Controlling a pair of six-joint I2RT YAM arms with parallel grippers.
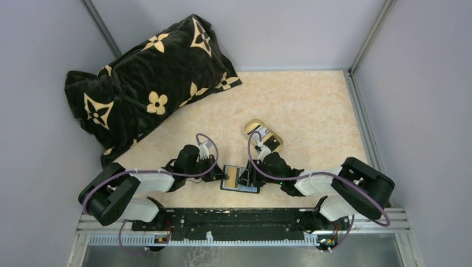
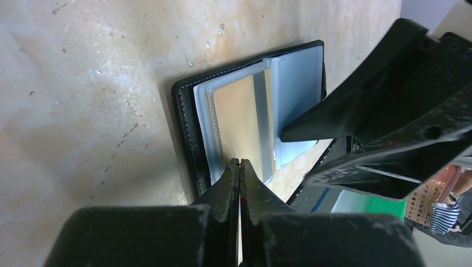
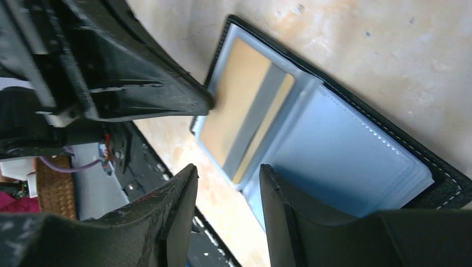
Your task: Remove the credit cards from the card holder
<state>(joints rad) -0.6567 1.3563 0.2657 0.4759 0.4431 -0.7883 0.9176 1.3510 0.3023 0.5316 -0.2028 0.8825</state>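
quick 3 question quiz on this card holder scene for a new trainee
1. True or false: the card holder lies folded shut on the table.
2. The card showing in its clear sleeve is: A orange-yellow, B red, C green.
3. Which stand apart, the left fingers or the right fingers?
Key: 1 false; 2 A; 3 right.
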